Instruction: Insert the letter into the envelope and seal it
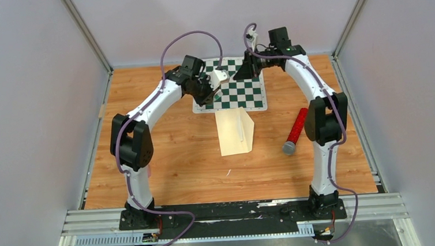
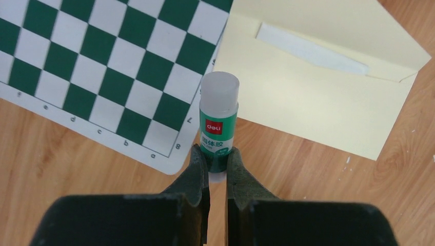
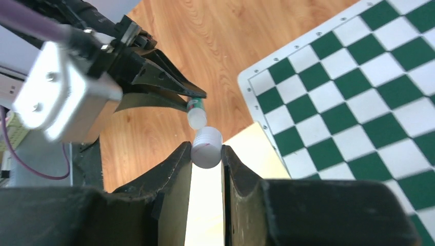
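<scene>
The left hand (image 2: 217, 159) is gripping the glue stick (image 2: 218, 123) by its base while the right hand (image 3: 206, 154) is pinching its cap (image 3: 206, 147) just apart from it, so sealing seems to be beginning, calling next for glue along the open flap (image 2: 318, 20) of the envelope (image 2: 308, 102) lying beside the chessboard (image 2: 102, 66).

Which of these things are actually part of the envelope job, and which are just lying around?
Part of the job:
- envelope, flap open
- glue stick, held in the left gripper
- white cap, held in the right gripper

Just lying about:
- chessboard mat
- red tube, on the table near the right arm
</scene>
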